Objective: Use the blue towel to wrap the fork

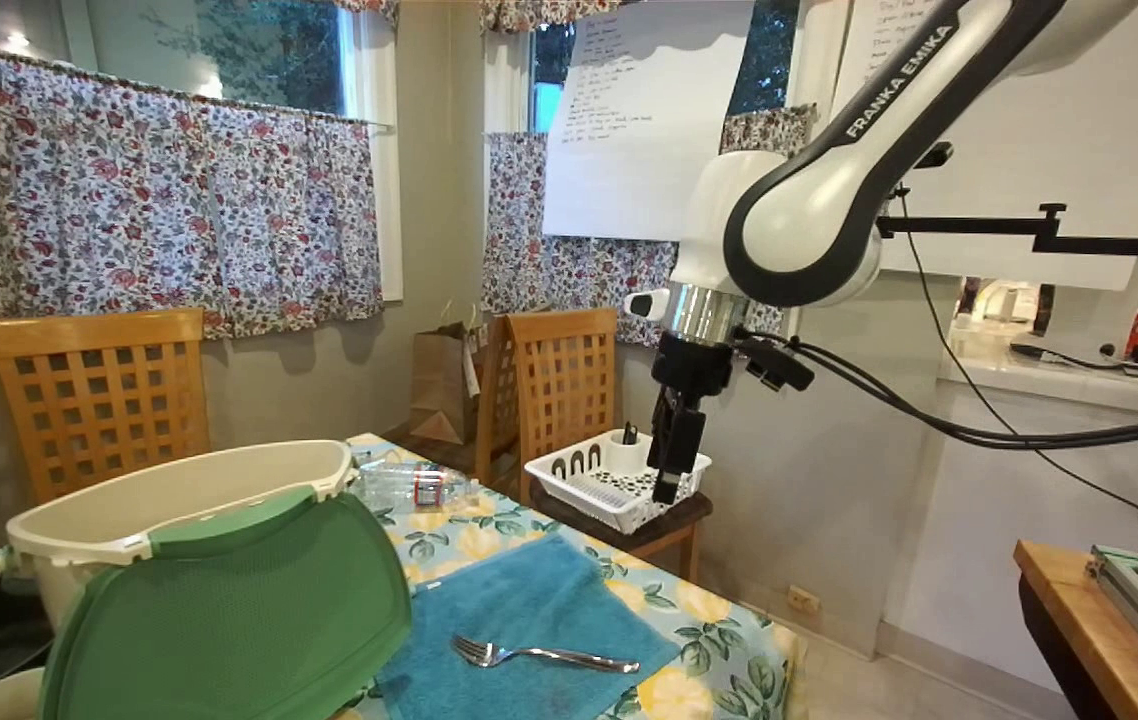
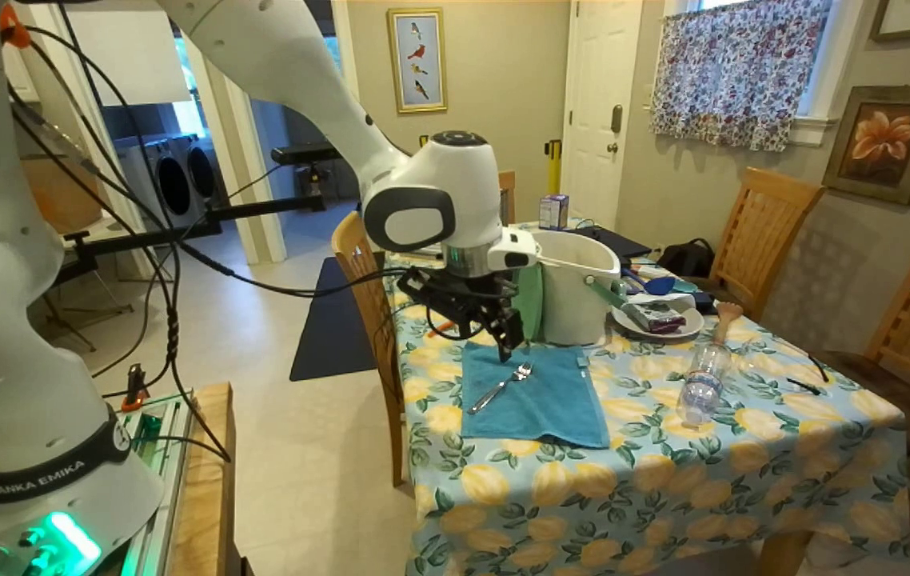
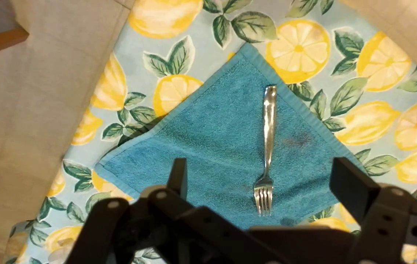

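Note:
The blue towel lies flat with slight wrinkles on the lemon-patterned tablecloth; it shows in both exterior views [image 1: 529,615] [image 2: 555,408] and in the wrist view [image 3: 212,121]. The silver fork lies on top of the towel, uncovered, in both exterior views [image 1: 559,654] [image 2: 496,390] and in the wrist view [image 3: 268,135]. My gripper [image 3: 263,174] is open and empty, pointing down above the towel. In the wrist view the fork's tines and neck show between the spread fingers. The gripper also shows in both exterior views [image 1: 672,480] [image 2: 509,344], apart from the cloth.
A cream bin [image 2: 575,292] stands beside the towel, with a large green panel [image 1: 239,610] leaning against it. A clear plastic bottle [image 2: 703,388] lies on the table. A white plate [image 2: 663,330] bears items. A white dish rack [image 1: 579,490] sits on a chair.

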You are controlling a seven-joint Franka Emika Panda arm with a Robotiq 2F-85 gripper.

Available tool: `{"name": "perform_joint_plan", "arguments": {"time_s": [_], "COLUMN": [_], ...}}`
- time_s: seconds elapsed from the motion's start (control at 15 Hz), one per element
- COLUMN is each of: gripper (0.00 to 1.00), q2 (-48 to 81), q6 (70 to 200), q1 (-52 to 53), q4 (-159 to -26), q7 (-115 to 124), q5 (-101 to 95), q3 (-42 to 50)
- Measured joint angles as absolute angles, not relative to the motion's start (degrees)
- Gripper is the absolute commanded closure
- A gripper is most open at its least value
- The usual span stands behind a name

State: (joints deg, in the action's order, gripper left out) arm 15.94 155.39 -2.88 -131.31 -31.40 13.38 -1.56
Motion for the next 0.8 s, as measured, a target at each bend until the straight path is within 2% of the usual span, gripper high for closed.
{"name": "perform_joint_plan", "arguments": {"time_s": [0.8], "gripper": [0.0], "q2": [31.7], "q6": [154.3], "q1": [-7.5], "q4": [-119.4], "q7": [-33.7], "q5": [10.3], "q3": [-7.9]}}
